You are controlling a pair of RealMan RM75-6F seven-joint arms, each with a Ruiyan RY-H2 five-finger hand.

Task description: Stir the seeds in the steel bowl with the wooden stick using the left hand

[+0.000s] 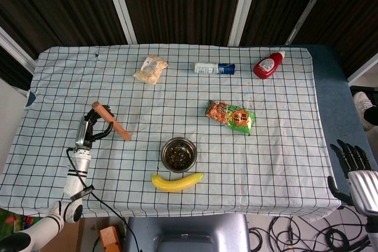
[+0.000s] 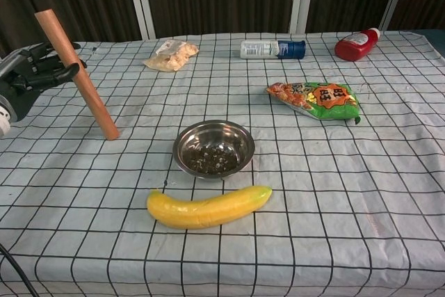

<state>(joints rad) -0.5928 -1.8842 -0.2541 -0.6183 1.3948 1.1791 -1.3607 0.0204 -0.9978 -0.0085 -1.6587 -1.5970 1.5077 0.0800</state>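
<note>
Left hand [image 2: 31,71] grips closed; right hand [image 1: 356,166] hangs with fingers spread.

The bowl [image 1: 179,154] of seeds [image 1: 178,155] sits on the checked surface [image 1: 283,146]. Just below it lies a banana [image 1: 176,181]. Well to its left, the left hand [image 1: 90,132] grips a tilted stick [image 1: 111,121]. Up and right of the bowl is a snack bag [image 1: 231,116]; farther up are a pouch [image 1: 150,68], a bottle [image 1: 215,68] and ketchup [image 1: 269,65]. The right hand [image 1: 356,166] hangs off the surface's right edge, fingers apart.
</note>
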